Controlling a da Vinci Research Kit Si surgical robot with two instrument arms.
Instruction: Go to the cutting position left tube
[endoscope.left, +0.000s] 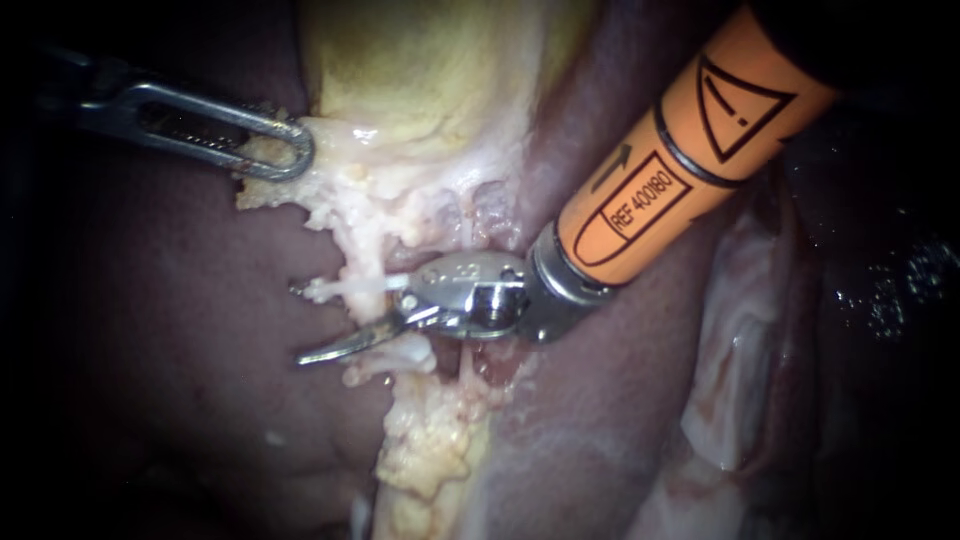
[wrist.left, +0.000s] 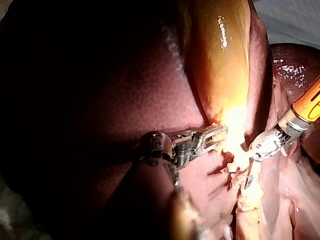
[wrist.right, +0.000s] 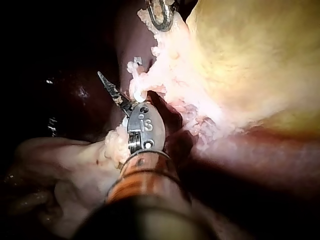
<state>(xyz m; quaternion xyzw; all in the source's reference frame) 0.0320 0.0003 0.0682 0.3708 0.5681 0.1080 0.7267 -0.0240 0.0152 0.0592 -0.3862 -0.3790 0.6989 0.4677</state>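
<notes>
Dark red liver (endoscope.left: 150, 400) for a bed, one yellow gallbladder (endoscope.left: 430, 70) upon it. Two instruments. Left instrument (endoscope.left: 290, 152): looped jaws clamped on pale tissue (endoscope.left: 350, 195) at the gallbladder's lower edge. Right instrument (endoscope.left: 345, 318): orange sleeve printed with black marks, blades parted about one white tube (endoscope.left: 350, 287) near the liver's middle, upper blade hidden.

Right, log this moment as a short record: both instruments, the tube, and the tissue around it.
left instrument: end effector shut on pale tissue at the gallbladder's lower edge
right instrument: orange shaft, end effector open at the tube
tube: thin, white, uncut, just above the one blade that shows
contact: cannot tell whether a blade touches the tube
liver: dark, lying under it all
</notes>
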